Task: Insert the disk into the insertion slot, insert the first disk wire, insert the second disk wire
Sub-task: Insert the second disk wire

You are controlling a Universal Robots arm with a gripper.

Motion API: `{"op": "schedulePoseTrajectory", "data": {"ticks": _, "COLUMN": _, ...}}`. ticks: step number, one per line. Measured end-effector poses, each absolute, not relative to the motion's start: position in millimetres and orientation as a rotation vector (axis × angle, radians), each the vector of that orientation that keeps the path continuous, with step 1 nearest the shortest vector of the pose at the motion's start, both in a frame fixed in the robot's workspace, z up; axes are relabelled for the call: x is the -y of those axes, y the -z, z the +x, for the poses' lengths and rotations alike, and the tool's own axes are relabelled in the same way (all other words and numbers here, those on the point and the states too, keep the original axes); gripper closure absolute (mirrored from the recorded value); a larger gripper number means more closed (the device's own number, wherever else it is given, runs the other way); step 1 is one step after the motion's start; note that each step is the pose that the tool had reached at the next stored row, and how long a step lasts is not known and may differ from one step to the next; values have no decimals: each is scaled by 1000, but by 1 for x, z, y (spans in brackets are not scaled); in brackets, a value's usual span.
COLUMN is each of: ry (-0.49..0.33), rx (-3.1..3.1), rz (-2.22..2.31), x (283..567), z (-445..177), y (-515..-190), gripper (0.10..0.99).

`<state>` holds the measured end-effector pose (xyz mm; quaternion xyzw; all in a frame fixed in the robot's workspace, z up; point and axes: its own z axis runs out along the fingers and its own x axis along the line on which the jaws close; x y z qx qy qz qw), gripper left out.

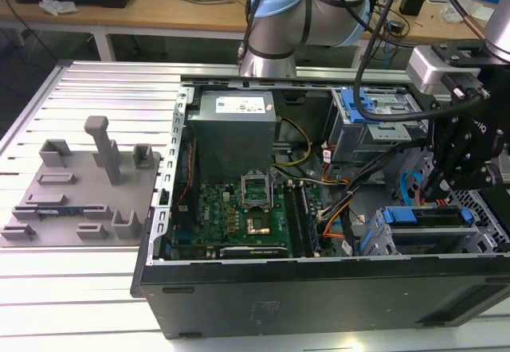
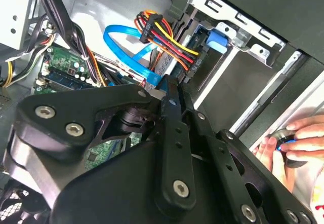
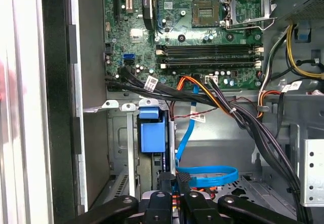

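Gripper (image 2: 169, 89) body blocks the lower half of the second wrist view; fingertips meet at the blue cable (image 2: 129, 51), contact point too crowded to tell a grasp.

Blue cable's plug end hidden behind the fingers (image 3: 177, 181) in the first wrist view.

Disk (image 3: 151, 135): only its blue carrier end visible, rest buried inside the slot (image 3: 119, 133).

Orange-red wire plug (image 2: 149, 24) sits at the disk's rear; seating cannot be judged.

A hand (image 2: 291, 143) cut off by the picture's edge.

Exterior view: arm (image 1: 466, 149) covers the cage (image 1: 430, 228) area, tower's right end cropped.

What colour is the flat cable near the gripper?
Light blue; the second disk wire shows best in the first wrist view.
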<state>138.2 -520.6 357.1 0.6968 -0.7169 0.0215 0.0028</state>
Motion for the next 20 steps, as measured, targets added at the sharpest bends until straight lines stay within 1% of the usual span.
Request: {"op": "schedulePoseTrajectory", "data": {"ticks": 20, "ry": -67, "rx": 2283, "rz": 2148, "x": 528, "z": 140, "y": -353, "gripper": 925}}
